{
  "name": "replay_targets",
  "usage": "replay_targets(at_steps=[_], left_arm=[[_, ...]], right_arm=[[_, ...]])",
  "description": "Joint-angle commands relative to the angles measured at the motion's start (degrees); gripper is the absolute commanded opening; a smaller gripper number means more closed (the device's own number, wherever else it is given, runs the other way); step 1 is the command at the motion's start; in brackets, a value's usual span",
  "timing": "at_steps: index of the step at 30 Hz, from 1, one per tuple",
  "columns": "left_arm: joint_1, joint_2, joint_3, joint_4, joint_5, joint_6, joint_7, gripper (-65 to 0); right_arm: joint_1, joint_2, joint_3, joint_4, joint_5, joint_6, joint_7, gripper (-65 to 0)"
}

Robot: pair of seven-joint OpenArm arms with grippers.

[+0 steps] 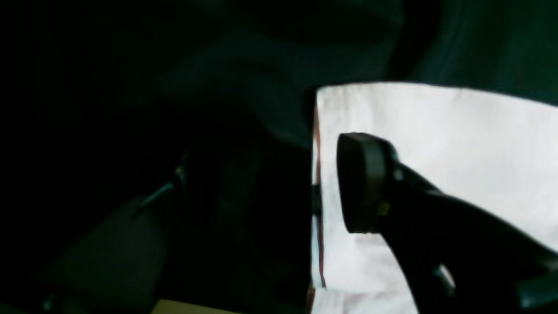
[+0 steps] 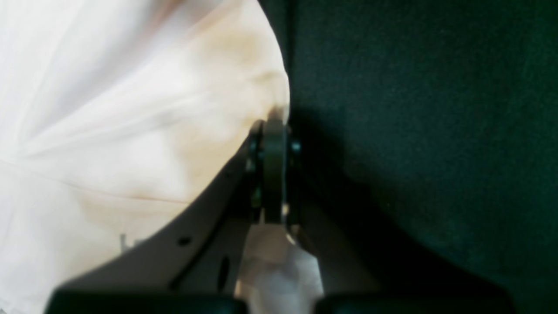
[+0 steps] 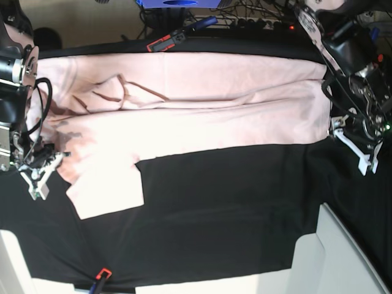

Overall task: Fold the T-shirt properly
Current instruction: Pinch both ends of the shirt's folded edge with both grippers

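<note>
The large pale pink cotton T-shirt (image 3: pixel 184 104) is spread lengthwise across the far half of the black table cloth (image 3: pixel 233 208). Its near-left edge is pinched in the clenched right gripper (image 2: pixel 272 126); at its right hem the left gripper (image 1: pixel 279 183) stands released. A fold is judged under way; a hem grasp is required next.

Both arms are built of black housings with silver-grey metal joints. The right arm (image 3: pixel 13 92) carries a round silver joint cap and looped black cables along its side. The left arm (image 3: pixel 358 73) shows a white link, black cabling and a small green light near the wrist. Each hand ends in white printed fingers in the base view. The left hand (image 1: pixel 270 183) has a rounded black pad (matte). The right hand (image 2: pixel 273 170) shows grey fingers, dark screws.
</note>
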State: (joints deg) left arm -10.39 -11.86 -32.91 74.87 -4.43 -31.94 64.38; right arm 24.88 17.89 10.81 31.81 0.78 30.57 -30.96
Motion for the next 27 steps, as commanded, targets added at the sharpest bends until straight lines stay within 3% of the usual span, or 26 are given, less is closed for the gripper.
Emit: replay_targets(at_steps=[1,10,18,27], left_arm=[[-2.2,-0.8,-0.1,-1.2,0.3,0.0,-0.2,-23.3],[-10.3,-2.5,-0.4,-17.2,0.2,0.0,-2.1,-23.3],[-10.4,-4.7,-0.3,-24.0,0.3,0.1,-6.5,-23.3],[-10.0,-4.5,-0.3,-28.3,-0.3,0.1,-9.8,-23.5]], right_arm=[[0.7,0.3,-0.1,0.3,-0.2,0.6,-1.1,-64.7],[0.7,0.4,0.0,0.8,-0.2,0.7,-3.4,-64.7],[0.0,0.7,0.0,0.8,-0.2,0.7,-3.4,-64.7],[0.0,0.7,0.0,0.8,-0.2,0.7,-3.4,-64.7]])
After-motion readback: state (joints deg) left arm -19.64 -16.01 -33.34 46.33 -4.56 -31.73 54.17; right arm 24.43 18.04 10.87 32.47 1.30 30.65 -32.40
